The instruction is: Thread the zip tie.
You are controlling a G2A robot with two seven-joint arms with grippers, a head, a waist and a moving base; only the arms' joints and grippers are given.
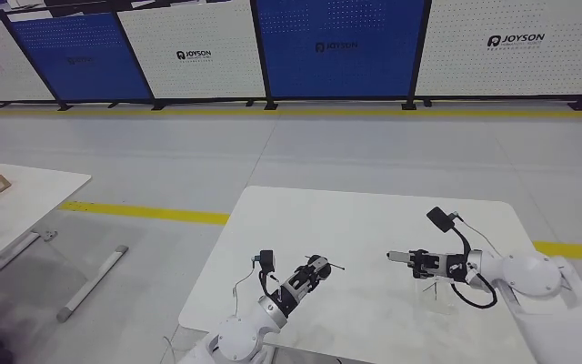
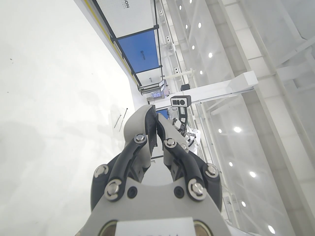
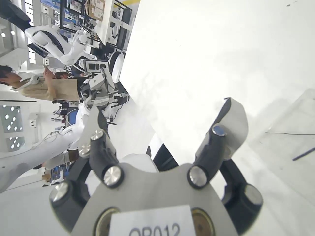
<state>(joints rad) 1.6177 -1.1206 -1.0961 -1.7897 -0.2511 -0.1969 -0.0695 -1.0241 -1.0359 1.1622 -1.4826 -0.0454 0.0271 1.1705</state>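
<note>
Our left gripper (image 2: 154,114), grey metal with black linkages, has its ribbed pads (image 2: 150,130) pressed together. Our right gripper (image 3: 162,104), built alike, points toward it, fingers (image 3: 235,120) spread wide.

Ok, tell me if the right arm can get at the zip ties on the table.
Probably yes. The right gripper is open above the table, and the zip ties lie close beside it with nothing between, though clear plastic by them might hinder.
</note>
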